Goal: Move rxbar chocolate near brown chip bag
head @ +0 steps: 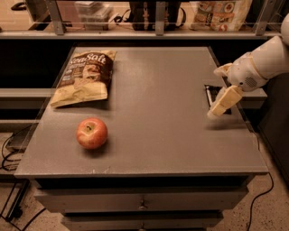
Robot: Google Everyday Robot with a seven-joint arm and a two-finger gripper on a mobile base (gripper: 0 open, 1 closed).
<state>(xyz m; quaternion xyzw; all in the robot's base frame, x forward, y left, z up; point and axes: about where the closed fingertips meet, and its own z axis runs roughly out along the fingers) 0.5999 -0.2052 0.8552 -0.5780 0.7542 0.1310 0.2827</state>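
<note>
The rxbar chocolate (210, 93) is a small black bar lying flat at the table's right edge, partly hidden by my gripper. My gripper (215, 93) hangs just over the bar, open, with one cream finger (223, 102) slanting down across it and the other finger (222, 69) above and behind it. I cannot tell whether the fingers touch the bar. The brown chip bag (86, 76), dark brown on top with "Sea Salt" lettering and tan below, lies at the far left of the table, far from the bar.
A red apple (92, 133) sits at the front left of the grey table (153, 135). A rail and shelf with bags and boxes (221, 11) run behind the table. Drawers are below the front edge.
</note>
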